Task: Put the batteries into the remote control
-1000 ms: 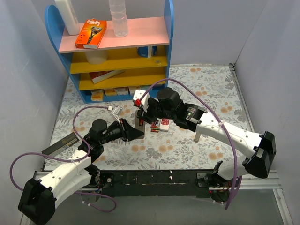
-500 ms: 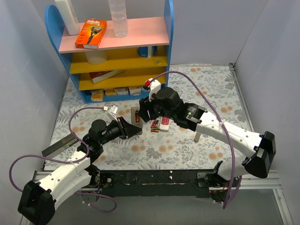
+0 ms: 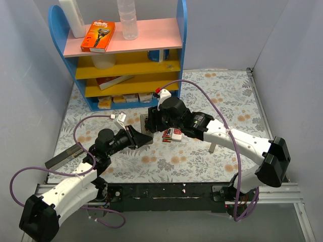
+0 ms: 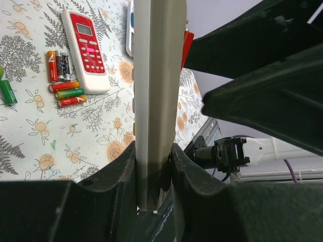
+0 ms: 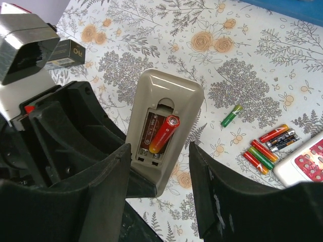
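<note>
My left gripper [image 4: 154,151] is shut on the remote control [image 4: 156,75] and holds it on edge above the table; both show in the top view, the gripper [image 3: 140,138] and the remote [image 3: 146,125]. In the right wrist view the remote's back [image 5: 176,96] faces the camera with its battery bay open. One red battery [image 5: 162,134] lies slanted in the bay. My right gripper [image 5: 160,151] is open and empty, its fingers on either side of the remote's lower end. Several loose batteries [image 5: 267,146] and a green one [image 5: 231,116] lie on the cloth.
A red-and-white remote [image 4: 86,50] lies beside the loose batteries [image 4: 63,80], also in the top view [image 3: 175,133]. A black box [image 3: 63,156] lies at the left. A blue shelf unit [image 3: 126,50] stands at the back.
My right gripper has turned at the wrist and come down a little over the held remote. My left gripper has drawn back slightly with the remote still in it.
</note>
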Controlling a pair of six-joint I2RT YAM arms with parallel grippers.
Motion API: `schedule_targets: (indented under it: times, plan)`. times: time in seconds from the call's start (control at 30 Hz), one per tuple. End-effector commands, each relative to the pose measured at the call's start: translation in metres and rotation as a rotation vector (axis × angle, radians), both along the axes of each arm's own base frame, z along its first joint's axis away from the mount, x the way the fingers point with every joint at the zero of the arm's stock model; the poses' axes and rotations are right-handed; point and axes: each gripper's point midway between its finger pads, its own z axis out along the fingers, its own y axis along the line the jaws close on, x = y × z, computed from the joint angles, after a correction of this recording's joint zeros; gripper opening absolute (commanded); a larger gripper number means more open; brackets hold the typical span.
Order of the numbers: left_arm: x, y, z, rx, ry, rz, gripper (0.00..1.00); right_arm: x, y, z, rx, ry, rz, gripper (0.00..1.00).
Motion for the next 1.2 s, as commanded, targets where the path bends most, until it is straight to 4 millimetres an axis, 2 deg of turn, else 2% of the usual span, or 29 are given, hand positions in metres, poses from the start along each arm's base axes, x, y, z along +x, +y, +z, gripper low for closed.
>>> schedule_targets:
  times: [0.0, 0.17, 0.4, 0.57, 0.7, 0.9, 1.17]
  plan:
    - [0.001, -0.001, 0.018, -0.035, -0.061, 0.002, 0.00, 0.006, 0.011, 0.003, 0.044, 0.003, -0.013, 0.56]
    - [0.001, -0.001, 0.020, -0.038, -0.067, 0.000, 0.00, 0.008, 0.012, -0.005, 0.034, 0.015, -0.027, 0.56]
    - [0.000, -0.002, 0.020, -0.040, -0.070, -0.006, 0.00, 0.009, 0.013, -0.010, 0.031, 0.019, -0.030, 0.47]
    - [0.000, -0.002, 0.021, -0.040, -0.070, -0.007, 0.00, 0.008, 0.014, -0.015, 0.026, 0.028, -0.027, 0.46]
    - [-0.001, -0.001, 0.021, -0.042, -0.072, -0.006, 0.00, 0.010, 0.012, -0.018, 0.023, 0.024, -0.047, 0.40]
    - [-0.001, 0.000, 0.020, -0.040, -0.074, -0.001, 0.00, 0.012, 0.008, -0.017, 0.030, 0.017, -0.067, 0.38]
    - [-0.002, -0.001, 0.023, -0.045, -0.084, -0.006, 0.00, 0.008, 0.015, -0.019, 0.038, 0.034, -0.039, 0.38]
